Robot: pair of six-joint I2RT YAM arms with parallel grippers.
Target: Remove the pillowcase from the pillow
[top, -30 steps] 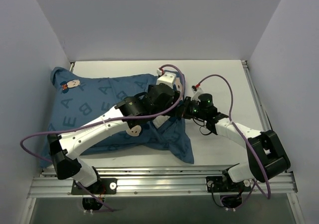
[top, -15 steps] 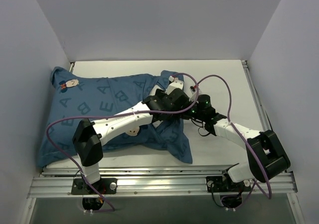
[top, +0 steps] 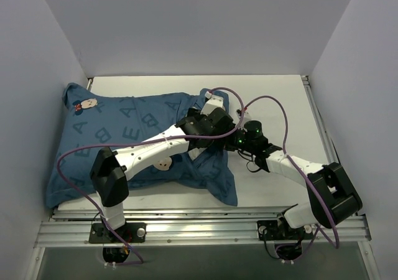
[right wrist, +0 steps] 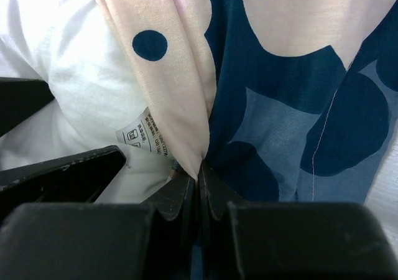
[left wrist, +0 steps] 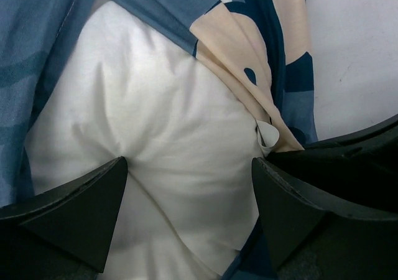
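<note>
The dark-blue printed pillowcase (top: 124, 130) lies across the left of the table with the pillow inside it. My left gripper (top: 222, 134) is at the case's open right end. In the left wrist view it (left wrist: 189, 193) is open, and its two fingers straddle a bulge of the white pillow (left wrist: 155, 130), with pillowcase (left wrist: 43, 56) folded back around it. My right gripper (top: 235, 142) is shut on the pillowcase's edge (right wrist: 186, 106) in the right wrist view (right wrist: 200, 175). The white pillow (right wrist: 74, 81) and a care label (right wrist: 140, 134) lie just left of it.
The white table (top: 280, 99) has grey walls on three sides. A loose flap of the case (top: 224, 183) hangs toward the front edge. Both arms meet at the case's opening, and purple cables (top: 267, 99) loop above them. A finger of the left gripper (right wrist: 62, 171) shows beside the right jaws.
My left arm has lowered and stretched out, carrying its gripper down to the case's opening. My right gripper has barely moved, still pinching the fabric.
</note>
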